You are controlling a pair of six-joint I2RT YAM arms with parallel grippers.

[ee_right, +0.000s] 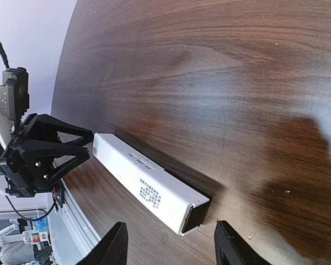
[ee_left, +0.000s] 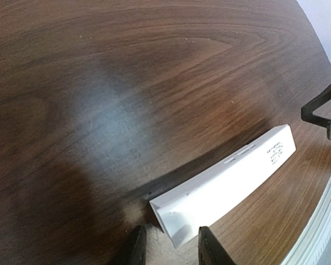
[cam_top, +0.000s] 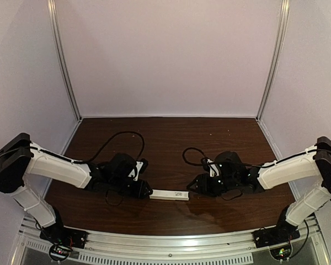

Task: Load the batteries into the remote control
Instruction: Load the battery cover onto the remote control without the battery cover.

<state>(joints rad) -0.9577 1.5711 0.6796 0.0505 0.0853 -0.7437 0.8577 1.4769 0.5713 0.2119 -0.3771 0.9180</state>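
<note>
The remote control [cam_top: 169,194] lies near the bench's [cam_top: 171,138] front edge. The left gripper [ee_left: 170,231] straddles one end, grip unclear; the right gripper [ee_right: 171,226] stands open just short of the other.

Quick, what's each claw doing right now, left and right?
Left claw: around one end of the remote; cannot tell if it grips.
Right claw: open, just short of the remote's other end.

Remote control [cam_top: 169,194] plugs the left gap: left fingers [ee_left: 137,245] straddle one end, right fingers [ee_right: 113,245] stand open just short of the other. Beyond them, bare desk [cam_top: 165,143] runs free to the walls [cam_top: 165,55].
</note>
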